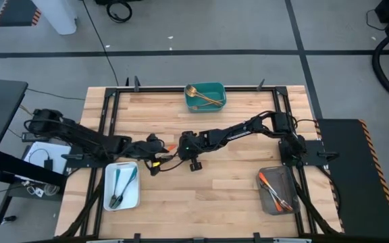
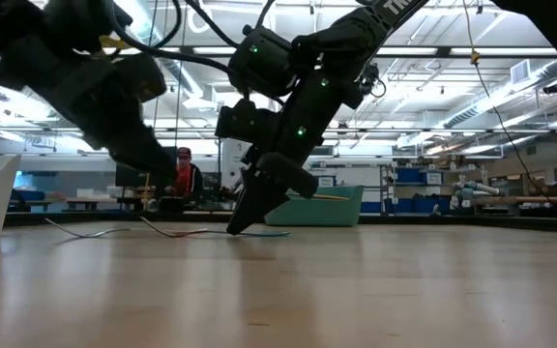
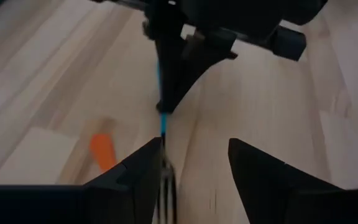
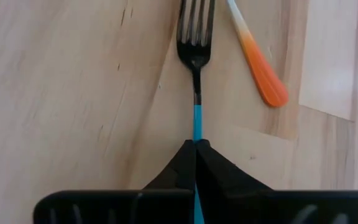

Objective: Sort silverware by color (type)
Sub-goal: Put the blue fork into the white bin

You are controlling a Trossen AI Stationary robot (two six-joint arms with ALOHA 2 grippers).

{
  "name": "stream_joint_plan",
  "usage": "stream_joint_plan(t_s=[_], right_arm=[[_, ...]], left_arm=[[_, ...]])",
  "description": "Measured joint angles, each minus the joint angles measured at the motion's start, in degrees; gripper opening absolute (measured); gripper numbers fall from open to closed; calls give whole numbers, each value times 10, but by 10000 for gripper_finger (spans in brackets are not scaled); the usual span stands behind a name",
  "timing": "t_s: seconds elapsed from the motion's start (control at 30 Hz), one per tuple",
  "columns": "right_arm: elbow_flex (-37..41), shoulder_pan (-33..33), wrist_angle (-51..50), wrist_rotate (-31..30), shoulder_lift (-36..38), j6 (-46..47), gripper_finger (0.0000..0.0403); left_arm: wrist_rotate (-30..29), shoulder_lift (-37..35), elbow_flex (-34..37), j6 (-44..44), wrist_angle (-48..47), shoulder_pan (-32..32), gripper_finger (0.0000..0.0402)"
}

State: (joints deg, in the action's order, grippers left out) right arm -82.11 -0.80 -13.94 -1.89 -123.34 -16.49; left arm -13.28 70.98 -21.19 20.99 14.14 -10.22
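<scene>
Right gripper point(image 4: 196, 144) fingers pinched shut on the blue handle of a fork point(image 4: 196, 56); handle runs out from between the fingertips, dark tines point straight away from them, low over the table point(image 4: 73, 93). Orange-handled piece point(image 4: 258, 56) lies just beside the fork head, off to one side of the fingers, not touching them.

Left gripper point(image 3: 194, 171) faces the right one from the opposite end of the fork. Its fingers point(image 3: 135, 180) stand apart, open, holding nothing; fork tines sit in the gap, close against one finger. Whether tines touch that finger, cannot tell.

High view: both grippers meet at mid-table, orange bit just visible between them. It shows the trays: teal tray point(image 1: 219, 89) with gold pieces point(image 1: 203, 98) at the far edge, white tray point(image 1: 132, 197) with blue-handled pieces point(image 1: 118, 185) near the left arm, grey tray point(image 1: 267, 201) with orange-handled pieces point(image 1: 275, 189) near the right arm.

Low view: right gripper tilted down, fingertips almost at the tabletop; fork itself barely readable. A person in red shows in the room behind.
</scene>
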Motion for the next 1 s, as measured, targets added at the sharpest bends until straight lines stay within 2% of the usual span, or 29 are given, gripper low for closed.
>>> stream_joint_plan(t_s=[0.27,0.53,0.73,1.0], right_arm=[[-1,-2,6,0,9,15,10],[-1,-3,9,14,10,28,11],[-1,-11,-10,-1,11,29,11],[-2,-26,-53,-17,35,47,11]], left_arm=[[-3,105,0,-5,95,5,190],[-11,179,0,-7,177,23,189],[4,227,-28,-12,180,26,172],[-1,275,-78,-28,126,30,130]])
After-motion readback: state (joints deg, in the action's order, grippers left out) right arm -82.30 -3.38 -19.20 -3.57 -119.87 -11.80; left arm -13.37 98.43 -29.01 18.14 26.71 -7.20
